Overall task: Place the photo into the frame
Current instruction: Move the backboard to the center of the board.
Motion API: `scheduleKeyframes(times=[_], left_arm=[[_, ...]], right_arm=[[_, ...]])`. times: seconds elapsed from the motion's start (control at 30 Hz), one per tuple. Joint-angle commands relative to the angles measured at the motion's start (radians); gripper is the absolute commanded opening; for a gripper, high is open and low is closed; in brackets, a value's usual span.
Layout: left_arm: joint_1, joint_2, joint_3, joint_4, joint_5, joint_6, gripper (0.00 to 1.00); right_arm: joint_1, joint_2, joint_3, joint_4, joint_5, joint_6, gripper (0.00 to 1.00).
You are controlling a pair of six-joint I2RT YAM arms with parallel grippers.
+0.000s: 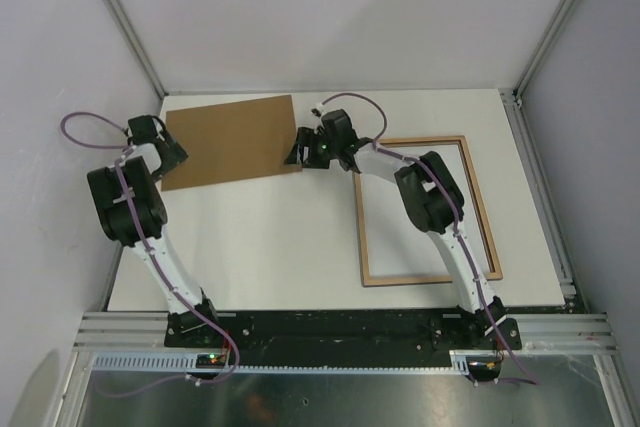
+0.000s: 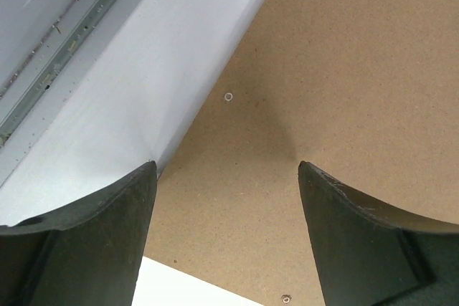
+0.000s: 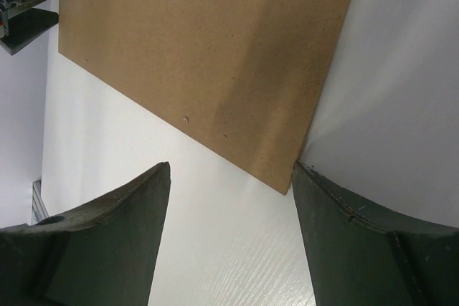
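Note:
The photo is out of view. The frame [image 1: 361, 232] lies flat at the table's right, light wood side up, with bare table inside it. A plain brown backing board [image 1: 235, 139] lies at the back left. My left gripper [image 1: 172, 152] is open at the board's left edge; in the left wrist view its jaws [image 2: 226, 170] stand wide over the board [image 2: 344, 69] near a corner, holding nothing. My right gripper [image 1: 298, 152] is open at the board's near right corner; in the right wrist view that corner [image 3: 287, 177] sits just inside the right finger [image 3: 344, 234].
Grey enclosure walls [image 1: 350, 17] stand close behind and beside the white table [image 1: 260, 237]. Metal corner posts [image 1: 120, 17] rise at the back left and right. An aluminium rail [image 1: 330, 332] with both arm bases runs along the near edge. The left gripper [image 3: 25, 5] shows in the right wrist view.

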Motion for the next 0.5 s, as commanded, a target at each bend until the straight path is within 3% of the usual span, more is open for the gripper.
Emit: scheduleKeyframes(times=[0.0,0.23,0.47], left_arm=[[-0.035,-0.027,-0.055,-0.061,0.076,-0.050,0.82],[-0.065,-0.042,-0.087,-0.064,0.083,-0.056,0.81],[-0.113,-0.068,-0.111,-0.075,0.082,-0.065,0.81]], right_arm=[[0.002,0.023,0.021,0.023,-0.042,0.029,0.73],[-0.012,0.022,0.013,0.025,-0.070,0.055,0.73],[0.001,-0.080,-0.095,0.033,-0.058,0.052,0.73]])
